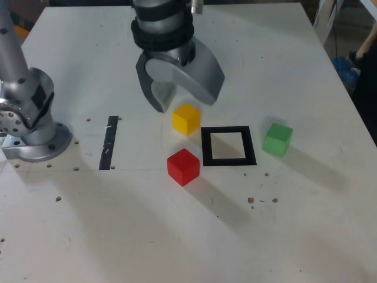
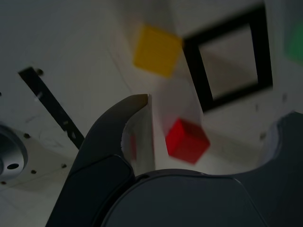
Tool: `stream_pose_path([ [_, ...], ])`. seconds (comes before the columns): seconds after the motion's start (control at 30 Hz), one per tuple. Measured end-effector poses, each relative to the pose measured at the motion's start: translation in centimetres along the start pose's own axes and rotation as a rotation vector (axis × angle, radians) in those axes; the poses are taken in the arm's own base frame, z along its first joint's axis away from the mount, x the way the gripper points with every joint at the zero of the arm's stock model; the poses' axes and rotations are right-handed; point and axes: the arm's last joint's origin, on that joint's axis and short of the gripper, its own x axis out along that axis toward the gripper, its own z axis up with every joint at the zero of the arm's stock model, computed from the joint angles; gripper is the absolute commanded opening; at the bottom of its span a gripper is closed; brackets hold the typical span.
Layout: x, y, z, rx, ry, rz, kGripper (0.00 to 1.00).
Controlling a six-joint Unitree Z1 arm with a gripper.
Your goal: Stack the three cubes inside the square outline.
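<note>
We are holding our hand (image 1: 177, 94) above the far middle of the desk (image 1: 177, 236), its jaws spread wide and nothing between them, pointing down and toward the near side. Directly below and just on the far side of the fingertips we are seeing the yellow cube (image 1: 186, 118), which lies closest of the three and sits just off the far left corner of the square outline (image 1: 228, 146) in the exterior view. In the wrist view the yellow cube (image 2: 157, 50) is lying ahead of the open jaws, with the red cube (image 2: 187, 141) showing between them, so we are judging that a short drop and a slight reach toward the far side would bring the jaws around the yellow one. The red cube (image 1: 183, 167) is resting nearer still, just beside the outline's near left corner, and the green cube (image 1: 277, 139) is sitting apart on the outline's right. The outline itself is lying empty, its white centre bare, so no cube is stacked yet. None of the cubes has a long axis, though the yellow one is sitting turned slightly against the outline's edges, and we are judging the wrist may need to match that. Farther left a straight black tape strip (image 1: 109, 142) is lying on the desk, with the arm's base (image 1: 26, 118) beyond it.
</note>
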Motion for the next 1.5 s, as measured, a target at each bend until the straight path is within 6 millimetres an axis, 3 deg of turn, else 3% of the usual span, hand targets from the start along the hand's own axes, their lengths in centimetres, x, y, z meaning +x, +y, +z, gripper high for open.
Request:
stream_pose_path([
  [0.17, 1.1, -2.8, 3.2, 0.124, 0.116, 0.005, 0.95],
  [0.27, 2.5, -3.4, 4.4, 0.181, 0.230, 0.006, 0.93],
  [0.53, 4.8, -4.1, 5.0, 0.290, 0.341, -0.054, 0.92],
  [0.77, 6.0, -5.7, 5.6, 0.332, 0.305, -0.090, 0.86],
  [0.9, 6.9, -6.1, 5.7, 0.332, 0.293, -0.115, 0.76],
  [1.17, 7.5, -6.2, 5.9, 0.332, 0.247, -0.118, 0.44],
  [1.5, 8.2, -6.3, 5.6, 0.335, 0.226, -0.111, 0.34],
])
